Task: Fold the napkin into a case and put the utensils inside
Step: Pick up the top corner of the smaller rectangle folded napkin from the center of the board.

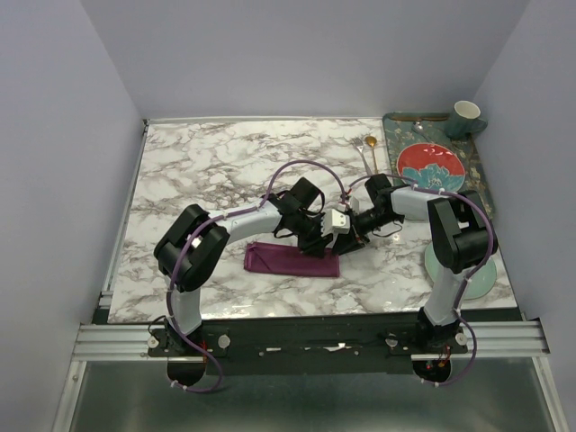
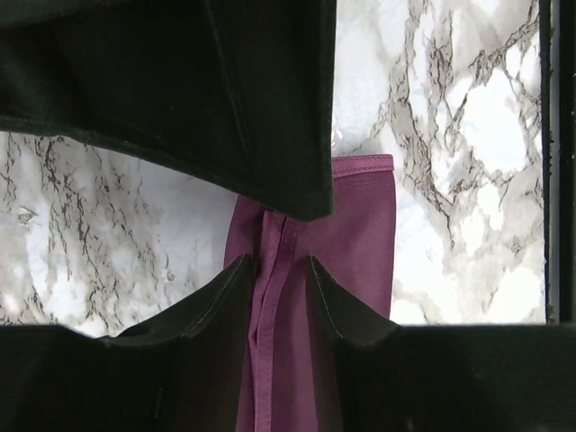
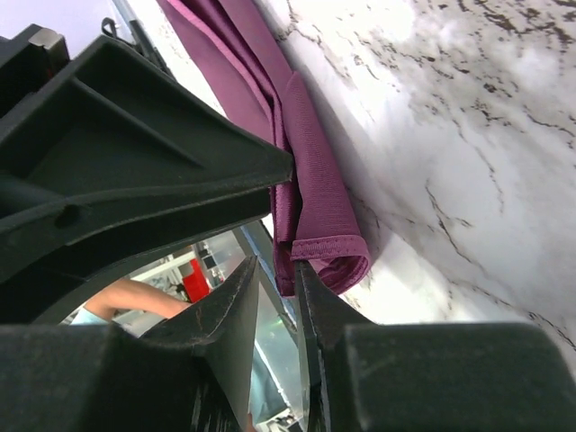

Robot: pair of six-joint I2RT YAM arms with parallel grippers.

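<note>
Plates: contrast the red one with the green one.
The red plate is patterned; the green plate is plain and pale. The red plate sits on the tray, the green plate on the table itself. The red plate shows whole; the right arm hides part of the green plate. Both are round.

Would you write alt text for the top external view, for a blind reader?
The robot's left gripper and right gripper meet over a marble table, at the right end of a napkin folded into a narrow purple strip. A patterned tray with a red plate and green cup sits far right.
</note>
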